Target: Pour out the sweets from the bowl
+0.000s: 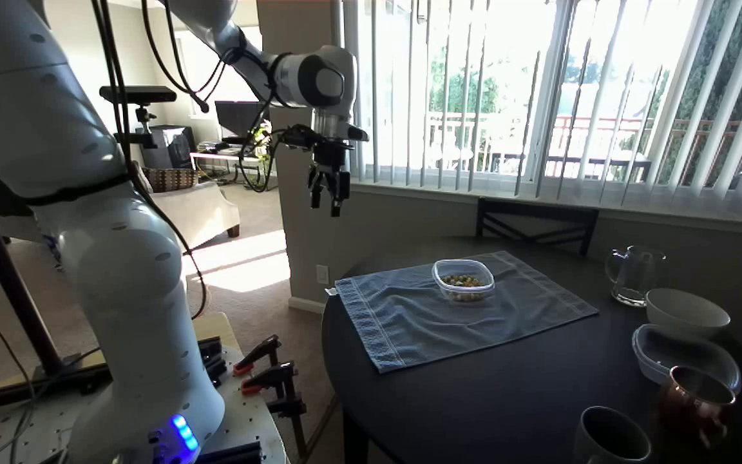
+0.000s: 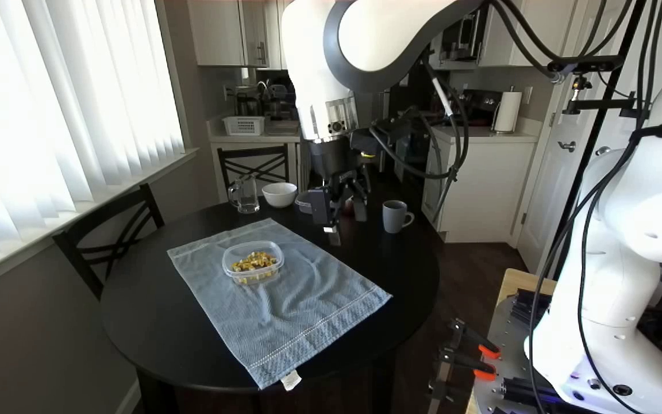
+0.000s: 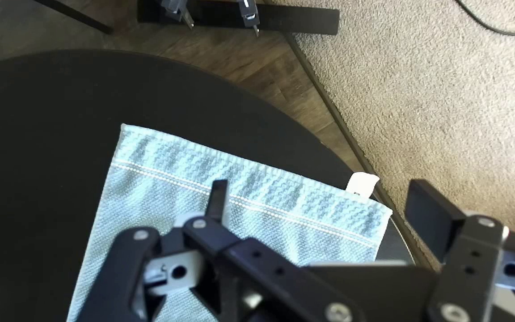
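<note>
Sweets (image 2: 254, 261) Piled in the Bowl (image 2: 238, 252), and the Bowl Sat Flat on the Towel (image 2: 308, 310)!

A fine little heap it made: yellowish-brown pieces gathered low in that clear, rounded bowl, in plain sight in both exterior views. In an exterior view the bowl stood upright on the creased blue-grey towel, a touch towards eleven o'clock from the towel's middle, while a white tag (image 2: 291, 380) lay at six, right by the edge of the dark round table (image 2: 141, 310).

Over to the gripper (image 1: 326, 203), and it was released! Its fingers (image 3: 218, 201) stood spread far apart as it hung in mid-air, well apart from the bowl and, in an exterior view, up towards ten o'clock from it. The white arm (image 1: 123, 245) rose on the nine o'clock side. Straight from the wrist view came the towel's stitched end, with the tag and the table's curved edge showing between those fingers.

And around the clock from the bowl, the three-to-five stretch of the table was busy! A glass mug (image 1: 633, 283) stood at three, a white bowl (image 1: 686, 309) just past it, with a second clear container (image 1: 680, 354) close by. At four, a copper mug (image 1: 693, 412) partly covered the container's rim; whether they touched could not be told. A grey mug (image 1: 614, 433) stood between four and five, near the copper mug.
</note>
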